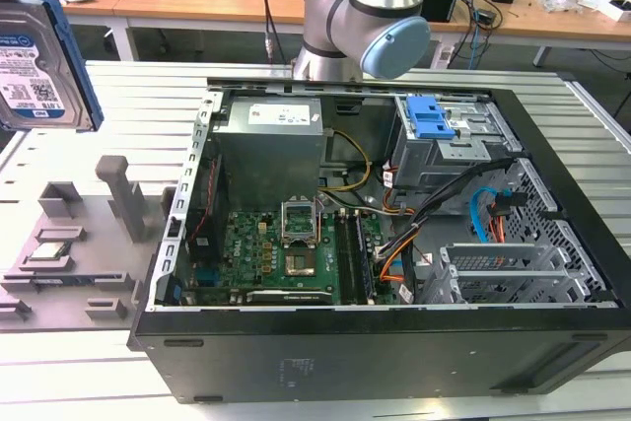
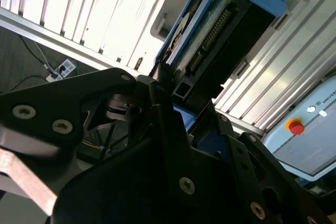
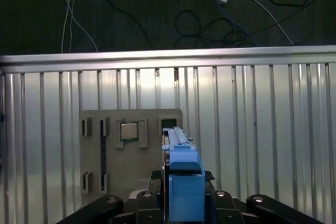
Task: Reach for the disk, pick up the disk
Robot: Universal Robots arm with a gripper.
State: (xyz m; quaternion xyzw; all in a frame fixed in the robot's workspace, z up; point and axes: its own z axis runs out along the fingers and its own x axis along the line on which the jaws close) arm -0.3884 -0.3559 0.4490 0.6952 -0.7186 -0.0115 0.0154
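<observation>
Disk (image 1: 39, 61) is off the table and in the air, at about 10 o'clock from the open computer case (image 1: 394, 342) in the exterior view, label face toward that camera, long axis near upright. In the first wrist view it shows edge-on, its blue bracket (image 3: 185, 182) toward the camera, clear above the grey fixture plate (image 3: 131, 174) that carries the processor chip (image 3: 128, 130). Gripper (image 3: 182, 177): the fingers (image 2: 168, 124) stand one at each flat face of the disk and appear closed onto it near one end, so most of the body projects beyond them. Judgement: the pick looks made. To hold it well, keep pressure on the metal faces rather than the bracket, keep the disk plumb, and move slowly, because the end grip leaves leverage to slip.
</observation>
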